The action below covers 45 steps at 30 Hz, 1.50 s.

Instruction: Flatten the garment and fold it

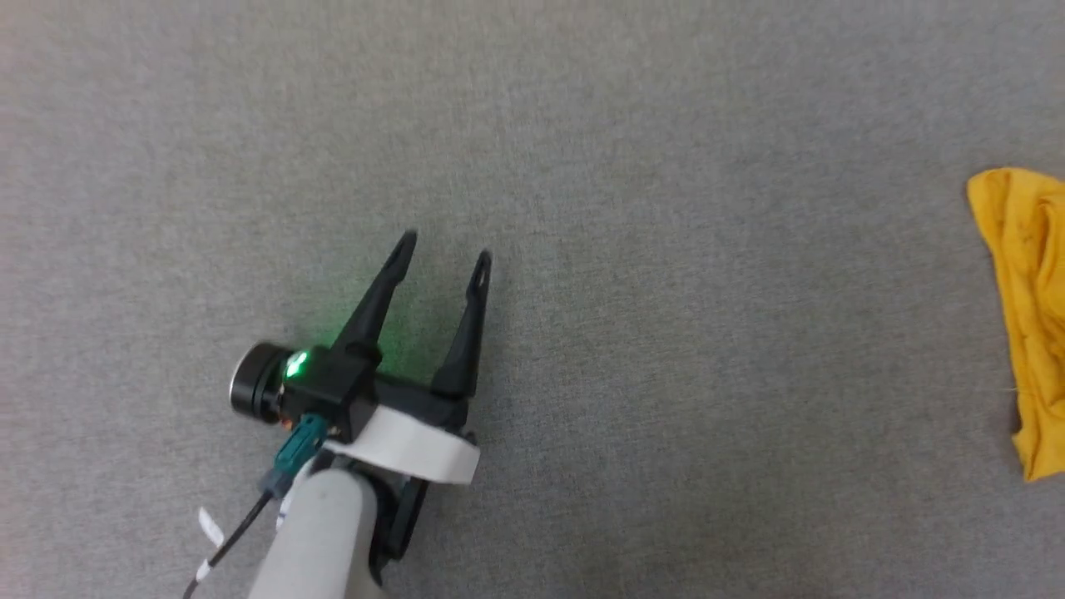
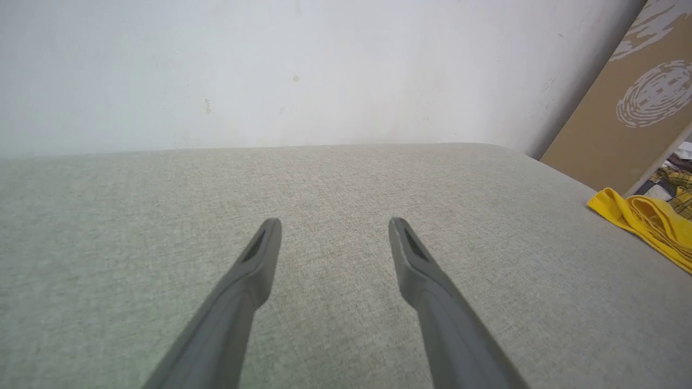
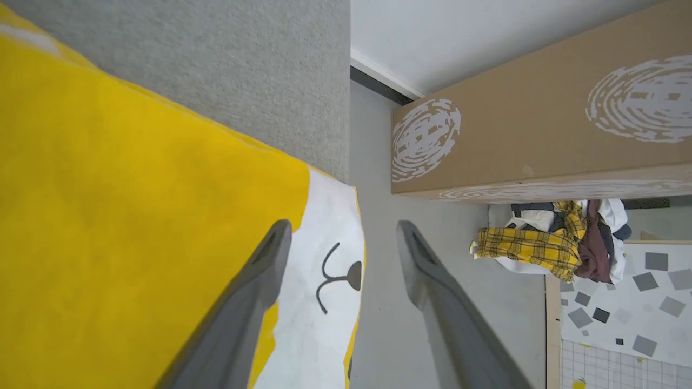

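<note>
While the left gripper (image 1: 445, 247) hangs over a bare part of the table (image 1: 666, 249), its jaws stand wide apart and hold nothing. Between the two dark fingers there is only the grey cloth that covers the table. A small green light (image 1: 296, 363) shines on the black body behind the fingers, and a thin black cable (image 1: 237, 532) runs beside the pale forearm.

The right gripper (image 3: 344, 226) has its jaws wide apart too, and nothing is pinched between them. In the right wrist view one finger stands in front of the yellow T-shirt (image 3: 135, 189); whether it touches the cloth, I cannot tell. The other finger is over the grey floor (image 3: 389, 324) beside the table.

The T-shirt lies on the table at the right side, well apart from the left gripper. In the head view it is a crumpled yellow strip at the right border. Close to the right gripper it has a white patch (image 3: 313, 351) with a small black nose and mouth drawn on it, and this patch reaches the edge of the table.

Farther away there is a long brown cardboard box (image 3: 540, 124) with round white prints. Beside it is a pile of clothes (image 3: 546, 246) with a yellow checked piece on top. Behind the table is a plain white wall (image 2: 270, 70).
</note>
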Available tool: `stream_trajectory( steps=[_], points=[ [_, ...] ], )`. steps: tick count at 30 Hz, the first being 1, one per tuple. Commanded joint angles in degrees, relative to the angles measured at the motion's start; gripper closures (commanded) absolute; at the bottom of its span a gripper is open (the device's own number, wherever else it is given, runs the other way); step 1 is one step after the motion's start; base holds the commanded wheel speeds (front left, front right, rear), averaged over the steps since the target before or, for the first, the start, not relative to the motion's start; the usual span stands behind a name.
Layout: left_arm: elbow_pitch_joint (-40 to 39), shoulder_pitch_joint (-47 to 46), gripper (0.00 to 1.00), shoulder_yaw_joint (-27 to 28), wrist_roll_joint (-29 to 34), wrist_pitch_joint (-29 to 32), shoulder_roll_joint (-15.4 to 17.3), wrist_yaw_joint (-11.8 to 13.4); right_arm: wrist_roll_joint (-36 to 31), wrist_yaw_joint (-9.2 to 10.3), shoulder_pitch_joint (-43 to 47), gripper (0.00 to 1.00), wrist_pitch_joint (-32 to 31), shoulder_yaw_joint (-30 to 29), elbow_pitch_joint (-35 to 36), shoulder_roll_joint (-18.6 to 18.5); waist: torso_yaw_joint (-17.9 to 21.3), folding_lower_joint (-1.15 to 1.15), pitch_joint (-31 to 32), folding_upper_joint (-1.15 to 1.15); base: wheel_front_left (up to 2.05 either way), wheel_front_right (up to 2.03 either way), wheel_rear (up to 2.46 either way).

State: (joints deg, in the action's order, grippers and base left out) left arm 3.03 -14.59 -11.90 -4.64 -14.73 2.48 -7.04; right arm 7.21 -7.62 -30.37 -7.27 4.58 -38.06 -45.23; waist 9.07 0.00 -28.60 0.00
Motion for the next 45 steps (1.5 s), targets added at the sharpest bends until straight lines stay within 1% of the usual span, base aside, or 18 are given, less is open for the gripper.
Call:
stream_trajectory(
  steps=[1,5,8,11,13,16,17,21,25,28,31,37,45],
  points=[
    [0.2,1.6,0.0,0.7,-0.8,-0.3,0.4,0.0,0.1,0.13,-1.4,0.0,-0.4,0.7,1.7,0.5,1.7,0.0,6.1,0.0,0.0,0.0,0.0],
    [-0.4,4.1,0.0,2.6,-2.5,-0.3,0.4,0.7,0.9,0.13,-2.3,0.0,0.2,2.1,6.5,1.4,2.1,0.0,11.0,0.0,0.0,0.0,0.0],
    [-0.9,6.2,0.0,3.9,-3.6,-0.3,0.4,1.3,1.8,0.13,-2.7,0.0,1.4,2.4,11.2,3.1,1.8,0.0,14.6,0.0,0.0,0.0,0.0],
    [-0.7,8.2,0.0,5.9,-6.1,-0.3,0.4,2.5,3.6,0.13,-2.1,0.0,3.5,0.4,15.9,6.3,0.9,0.0,17.9,0.0,0.0,0.0,0.0],
    [-0.9,9.0,0.0,7.5,-6.2,-0.3,0.4,3.4,3.9,0.13,-1.0,0.0,5.6,-1.5,19.5,8.6,0.3,0.0,19.4,0.0,0.0,0.0,0.0],
    [-1.6,10.4,0.0,8.8,-6.6,-0.3,0.4,4.8,3.9,0.13,1.5,0.0,8.0,-4.2,24.5,13.3,-0.9,0.0,21.3,0.0,0.0,0.0,0.0],
    [-1.6,10.4,0.0,8.8,-6.6,-0.3,0.4,4.8,3.9,0.13,1.5,0.0,8.0,-4.2,24.5,13.3,-0.9,0.0,21.3,0.0,0.0,0.0,0.0],
    [-1.8,11.8,0.0,9.9,-5.4,-0.3,0.4,5.5,3.5,0.13,6.8,0.0,10.9,-7.4,31.1,20.4,-2.7,0.0,22.9,0.0,0.0,0.0,0.0],
    [-2.5,13.4,0.0,10.8,-5.3,-0.3,0.4,6.3,2.8,0.13,13.3,0.0,13.5,-10.4,36.9,28.6,-4.5,0.0,23.9,0.0,0.0,0.0,0.0],
    [-3.1,14.5,0.0,11.0,-5.2,-0.3,0.4,6.9,2.0,0.13,18.4,0.0,15.0,-12.3,39.8,34.3,-5.8,0.0,24.5,0.0,0.0,0.0,0.0],
    [-3.5,15.6,0.0,10.8,-4.9,-0.3,0.4,7.4,2.1,0.13,22.8,0.0,16.8,-13.5,40.1,38.8,-6.9,0.0,25.2,0.0,0.0,0.0,0.0],
    [-4.0,17.5,0.0,10.5,-4.5,-0.3,0.4,8.8,-0.6,0.13,29.8,0.0,19.7,-11.8,37.5,41.8,-8.6,0.0,26.2,0.0,0.0,0.0,0.0],
    [-2.9,19.1,0.0,9.7,-2.4,-0.3,0.4,8.8,-2.9,0.13,34.2,0.0,21.3,-7.7,34.2,42.3,-9.5,0.0,26.9,0.0,0.0,0.0,0.0]
  ],
)
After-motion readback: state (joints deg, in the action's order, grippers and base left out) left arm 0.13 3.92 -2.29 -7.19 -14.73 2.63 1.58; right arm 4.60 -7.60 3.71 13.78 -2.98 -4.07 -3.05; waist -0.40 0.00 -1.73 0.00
